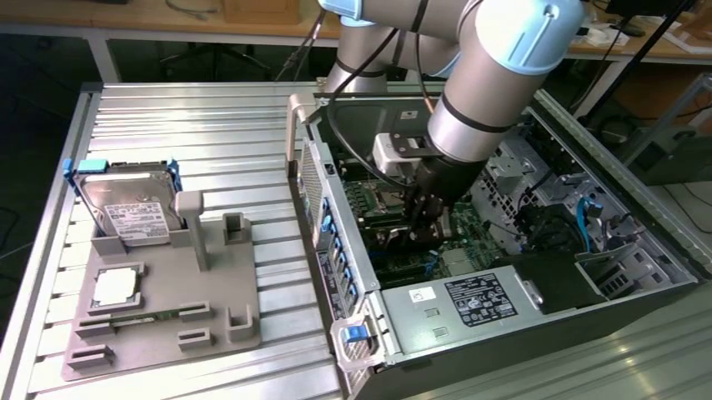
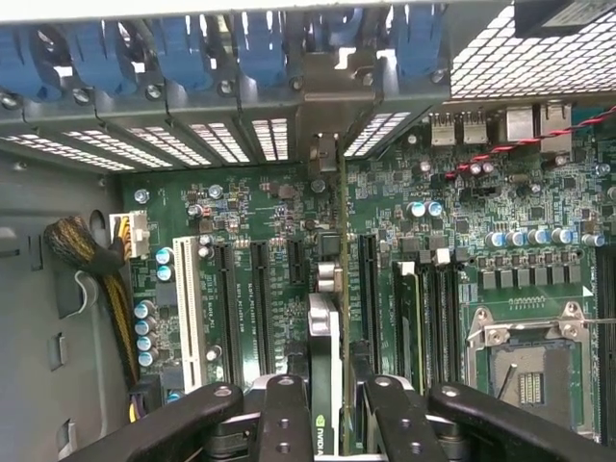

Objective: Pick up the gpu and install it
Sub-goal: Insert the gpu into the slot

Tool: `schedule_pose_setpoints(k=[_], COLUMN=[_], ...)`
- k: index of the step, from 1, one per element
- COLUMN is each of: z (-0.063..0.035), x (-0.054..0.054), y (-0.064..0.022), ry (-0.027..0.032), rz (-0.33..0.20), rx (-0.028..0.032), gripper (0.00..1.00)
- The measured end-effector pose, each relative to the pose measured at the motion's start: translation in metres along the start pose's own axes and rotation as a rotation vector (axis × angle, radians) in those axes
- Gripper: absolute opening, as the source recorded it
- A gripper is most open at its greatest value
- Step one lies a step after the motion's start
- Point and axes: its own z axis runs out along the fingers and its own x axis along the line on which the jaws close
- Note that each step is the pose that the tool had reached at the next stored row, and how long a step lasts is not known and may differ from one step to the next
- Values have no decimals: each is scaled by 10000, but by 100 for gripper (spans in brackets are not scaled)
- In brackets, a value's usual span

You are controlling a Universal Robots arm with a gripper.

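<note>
End effector [image 2: 325, 404] is clamped on the gpu [image 2: 325, 346], holding it edge-down inside the open case [image 1: 579, 275] over the motherboard [image 2: 462, 192], so its bracket lines up with the rear slot openings and its edge with an expansion slot [image 2: 368, 279]; seating unclear.

This was a lab or electronics workshop: an opened computer case [image 1: 501, 275] lay on a ribbed aluminium worktop [image 1: 189, 125] beside a grey fixture [image 1: 167, 308] holding a hard drive [image 1: 128, 204], with wooden benches [image 1: 133, 17] and cables behind.
</note>
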Motion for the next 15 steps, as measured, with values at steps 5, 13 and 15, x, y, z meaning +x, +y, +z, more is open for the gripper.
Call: schedule_pose_setpoints(k=[5, 13, 15], z=[0, -10, -2], x=[-6, -35, -35], y=[9, 26, 27], ry=[-8, -38, -42], rz=[-57, -82, -95], rx=[-2, -10, -12], gripper=[27, 27, 27])
